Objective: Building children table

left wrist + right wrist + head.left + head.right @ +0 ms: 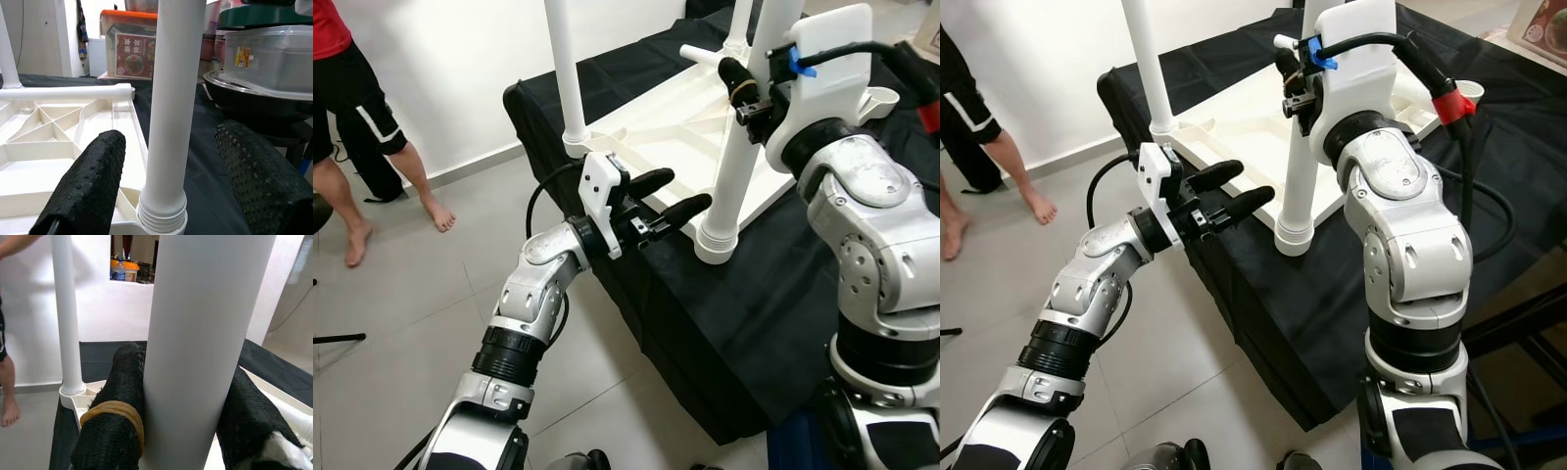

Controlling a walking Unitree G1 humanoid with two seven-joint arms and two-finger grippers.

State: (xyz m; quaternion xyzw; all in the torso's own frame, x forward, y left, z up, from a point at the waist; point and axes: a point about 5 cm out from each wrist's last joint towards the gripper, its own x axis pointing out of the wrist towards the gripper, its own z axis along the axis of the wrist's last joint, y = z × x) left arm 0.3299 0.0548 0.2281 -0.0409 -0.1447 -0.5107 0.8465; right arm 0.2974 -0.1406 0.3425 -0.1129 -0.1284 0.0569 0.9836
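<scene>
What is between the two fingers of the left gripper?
In the left wrist view, the upright white table leg stands in the gap of the open left gripper, beyond the fingertips; neither finger touches it.

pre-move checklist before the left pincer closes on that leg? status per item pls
1. Right pincer shut on the near table leg: ok, fingers press both sides.
2. Left pincer open: ok, wide gap.
3. Leg between the left fingers: ok in the left wrist view, not yet touching.
4. Leg base seated in the upturned tabletop socket: cannot tell how deep.
5. Leg upright: ok, roughly vertical.
6. Person away from the arms: ok, standing off to the robot's left.
</scene>
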